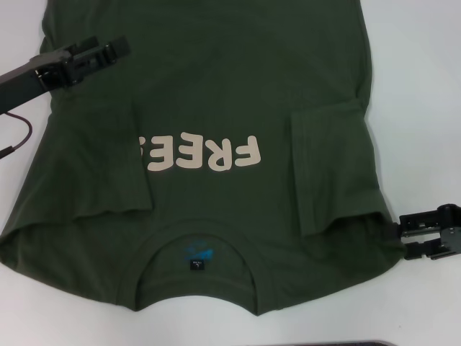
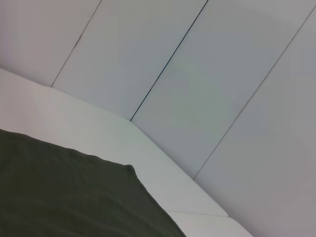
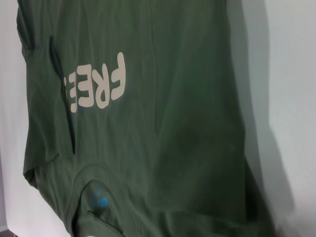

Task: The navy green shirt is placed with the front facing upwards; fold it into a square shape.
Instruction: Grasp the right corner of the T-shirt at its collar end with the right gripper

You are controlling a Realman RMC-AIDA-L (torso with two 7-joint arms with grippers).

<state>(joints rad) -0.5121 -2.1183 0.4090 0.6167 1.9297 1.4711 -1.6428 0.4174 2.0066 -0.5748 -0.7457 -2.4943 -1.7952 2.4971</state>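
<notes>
The navy green shirt (image 1: 209, 94) looks soft and limp; the right gripper (image 1: 403, 236), apparently open, should pinch its shoulder edge.

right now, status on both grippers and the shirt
Left gripper over shirt's far left side. Right gripper at right shoulder edge. Navy green shirt front up, both sleeves folded inward, not yet square. Nothing in the way.

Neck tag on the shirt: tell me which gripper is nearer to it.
Right. The right gripper sits at the shirt's shoulder edge, level with the neck tag; the left gripper hovers far up over the body.
</notes>
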